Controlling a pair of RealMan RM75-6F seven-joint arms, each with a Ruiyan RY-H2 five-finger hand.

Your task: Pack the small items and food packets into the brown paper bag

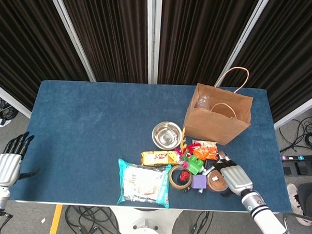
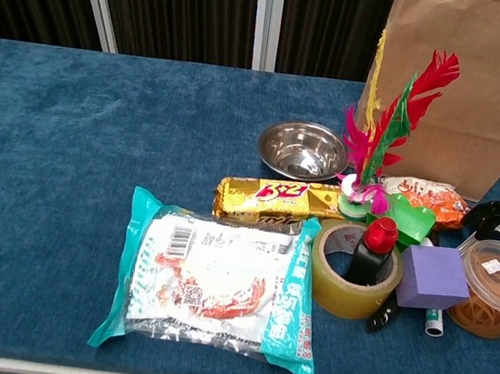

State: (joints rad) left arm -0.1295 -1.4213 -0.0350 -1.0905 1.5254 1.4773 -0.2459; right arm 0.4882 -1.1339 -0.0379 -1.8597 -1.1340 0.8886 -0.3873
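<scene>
Right hand (image 1: 235,177) sits low over the clear tub (image 2: 496,288) of rubber bands at the right end of the pile, its dark fingers (image 2: 493,212) reaching past the tub's far rim, and whether they actually grip it I cannot tell. Left hand (image 1: 8,162) hangs off the table's (image 1: 93,124) left edge, fingers straight and apart, holding nothing. The brown paper bag (image 1: 218,115) stands upright and open behind the pile (handles up). In front of it lie the steel bowl (image 2: 302,149), gold biscuit packet (image 2: 267,198), big noodle packet (image 2: 215,283), tape roll (image 2: 355,270), purple block (image 2: 433,277), orange snack packet (image 2: 424,199) and feathered shuttlecock (image 2: 380,134).
</scene>
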